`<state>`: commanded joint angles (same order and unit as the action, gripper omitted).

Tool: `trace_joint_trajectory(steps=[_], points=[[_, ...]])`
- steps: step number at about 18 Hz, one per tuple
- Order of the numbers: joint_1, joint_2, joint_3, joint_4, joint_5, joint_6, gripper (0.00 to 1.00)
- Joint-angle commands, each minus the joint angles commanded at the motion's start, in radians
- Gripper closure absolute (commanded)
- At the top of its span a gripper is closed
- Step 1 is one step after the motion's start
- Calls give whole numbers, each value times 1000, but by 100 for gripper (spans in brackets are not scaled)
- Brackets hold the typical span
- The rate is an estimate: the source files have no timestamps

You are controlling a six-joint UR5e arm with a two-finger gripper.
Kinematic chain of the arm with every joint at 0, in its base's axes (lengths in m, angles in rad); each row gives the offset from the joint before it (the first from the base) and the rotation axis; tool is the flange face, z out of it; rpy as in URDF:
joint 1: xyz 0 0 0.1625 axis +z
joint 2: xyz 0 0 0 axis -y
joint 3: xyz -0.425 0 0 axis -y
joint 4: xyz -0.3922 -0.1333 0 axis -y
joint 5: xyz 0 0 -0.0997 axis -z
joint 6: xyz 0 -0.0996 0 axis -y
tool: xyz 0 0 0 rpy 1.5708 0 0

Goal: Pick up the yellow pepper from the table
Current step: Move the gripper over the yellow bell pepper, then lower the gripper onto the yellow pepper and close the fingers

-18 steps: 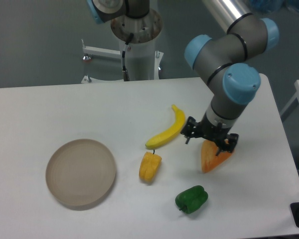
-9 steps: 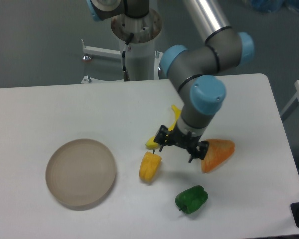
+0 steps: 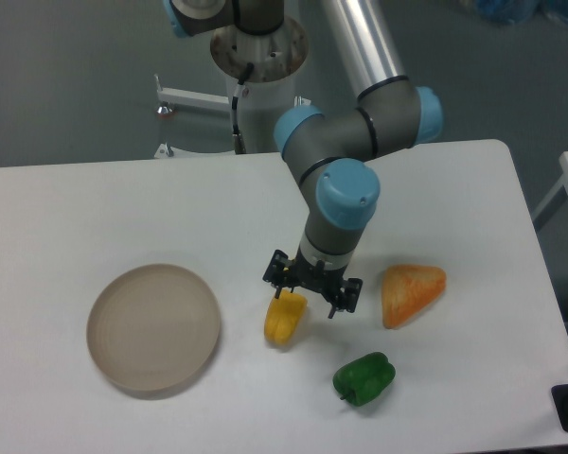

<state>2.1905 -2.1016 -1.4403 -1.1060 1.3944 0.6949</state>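
Yellow-orange pepper (image 3: pixel 284 319); green pepper (image 3: pixel 363 378); orange wedge (image 3: pixel 412 293); beige plate (image 3: pixel 152 327); white table (image 3: pixel 95 218).

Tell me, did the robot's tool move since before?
Yes. The tool slid left, away from the orange wedge, which stayed put. Now it hangs just above the yellow pepper, right of the round plate.

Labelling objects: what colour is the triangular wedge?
Orange, paler mottled centre: wedge, fixed camera view.
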Motion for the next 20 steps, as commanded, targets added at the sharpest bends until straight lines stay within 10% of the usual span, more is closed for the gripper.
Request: trace_joint_trajectory(steps=[20], points=[[-18,3,-51,45,38,0,0]])
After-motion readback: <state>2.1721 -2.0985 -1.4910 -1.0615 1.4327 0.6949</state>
